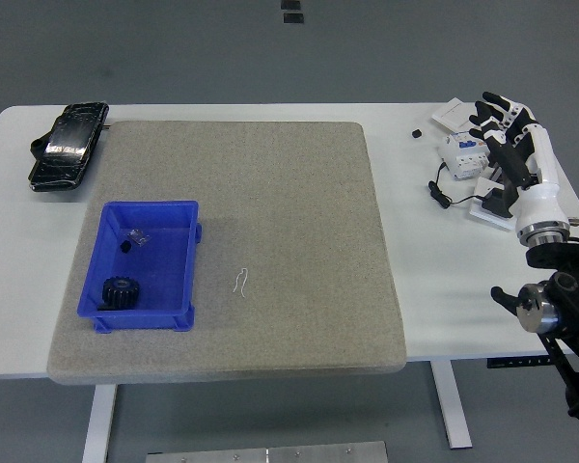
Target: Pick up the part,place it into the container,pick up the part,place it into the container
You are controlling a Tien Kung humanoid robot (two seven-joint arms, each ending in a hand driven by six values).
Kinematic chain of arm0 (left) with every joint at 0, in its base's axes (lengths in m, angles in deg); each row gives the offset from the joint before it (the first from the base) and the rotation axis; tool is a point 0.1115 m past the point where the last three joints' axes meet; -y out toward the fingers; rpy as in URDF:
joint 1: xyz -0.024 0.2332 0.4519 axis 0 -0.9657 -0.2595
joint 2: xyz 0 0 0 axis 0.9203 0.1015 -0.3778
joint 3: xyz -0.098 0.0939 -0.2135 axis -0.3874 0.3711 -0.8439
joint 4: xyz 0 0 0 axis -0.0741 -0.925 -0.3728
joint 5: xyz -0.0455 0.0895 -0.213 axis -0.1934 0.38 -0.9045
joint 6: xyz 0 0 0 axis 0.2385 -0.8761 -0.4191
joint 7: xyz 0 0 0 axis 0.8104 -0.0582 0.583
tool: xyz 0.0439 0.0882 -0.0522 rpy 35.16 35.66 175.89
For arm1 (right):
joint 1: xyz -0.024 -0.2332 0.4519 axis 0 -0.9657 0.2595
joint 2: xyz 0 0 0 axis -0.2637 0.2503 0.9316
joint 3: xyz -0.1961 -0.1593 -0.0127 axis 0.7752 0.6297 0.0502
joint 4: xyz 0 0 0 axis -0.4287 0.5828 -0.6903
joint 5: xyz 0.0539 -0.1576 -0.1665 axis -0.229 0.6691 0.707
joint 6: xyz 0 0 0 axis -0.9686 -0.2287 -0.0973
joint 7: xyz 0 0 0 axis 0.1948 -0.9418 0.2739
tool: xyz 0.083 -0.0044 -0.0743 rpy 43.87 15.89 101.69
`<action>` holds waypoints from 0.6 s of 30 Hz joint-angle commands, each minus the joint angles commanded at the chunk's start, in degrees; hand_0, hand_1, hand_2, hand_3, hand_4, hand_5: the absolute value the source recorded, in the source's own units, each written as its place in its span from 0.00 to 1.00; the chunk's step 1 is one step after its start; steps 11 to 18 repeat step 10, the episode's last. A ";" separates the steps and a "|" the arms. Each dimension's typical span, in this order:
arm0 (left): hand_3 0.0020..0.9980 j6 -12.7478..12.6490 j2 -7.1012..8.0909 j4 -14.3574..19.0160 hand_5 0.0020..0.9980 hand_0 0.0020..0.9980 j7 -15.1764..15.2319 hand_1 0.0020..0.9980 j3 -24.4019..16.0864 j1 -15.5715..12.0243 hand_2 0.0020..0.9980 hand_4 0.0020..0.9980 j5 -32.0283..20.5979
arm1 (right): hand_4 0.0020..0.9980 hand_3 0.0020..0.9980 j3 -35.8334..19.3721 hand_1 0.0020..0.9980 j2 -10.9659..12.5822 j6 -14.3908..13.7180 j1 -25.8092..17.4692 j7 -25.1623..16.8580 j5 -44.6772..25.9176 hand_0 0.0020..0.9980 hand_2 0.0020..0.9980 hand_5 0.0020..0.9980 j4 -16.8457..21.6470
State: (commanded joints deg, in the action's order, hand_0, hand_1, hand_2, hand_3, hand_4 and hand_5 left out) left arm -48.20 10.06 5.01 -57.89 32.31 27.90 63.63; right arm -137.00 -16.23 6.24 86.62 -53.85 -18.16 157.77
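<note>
Mat (299, 222) mostly open; bin (145, 265) blocks its left.

A white surface (434, 289) on white legs (100, 422) fills mid-frame, standing on a grey floor (174, 48). Two dark floor marks (291, 11) sit at top centre; a metal plate (266, 452) lies at bottom centre.

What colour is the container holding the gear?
Blue container, clearest in the head view; black gear.

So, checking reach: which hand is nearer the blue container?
Right, by default. The right hand hovers at the table's far right, well away from the blue container at left; the left hand is out of view.
</note>
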 joint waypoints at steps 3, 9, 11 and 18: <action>0.63 -0.04 -0.01 0.02 0.39 0.75 -0.03 0.72 -0.01 0.04 0.72 0.68 -0.06 | 0.79 0.71 -0.25 0.71 0.04 0.21 -0.02 0.04 -0.07 0.72 0.75 0.51 0.09; 0.63 -0.07 0.06 0.05 0.39 0.75 -0.13 0.72 -0.13 0.06 0.72 0.68 0.07 | 0.80 0.72 -0.23 0.71 0.09 0.63 0.11 -0.08 -0.69 0.72 0.75 0.51 0.16; 0.63 -0.05 0.05 0.05 0.39 0.75 -0.14 0.72 -0.15 0.07 0.72 0.68 0.14 | 0.80 0.72 -0.19 0.71 0.10 0.69 0.12 -0.12 -0.83 0.72 0.75 0.51 0.13; 0.63 -0.05 0.05 0.05 0.39 0.75 -0.14 0.72 -0.15 0.07 0.72 0.68 0.14 | 0.80 0.72 -0.19 0.71 0.10 0.69 0.12 -0.12 -0.83 0.72 0.75 0.51 0.13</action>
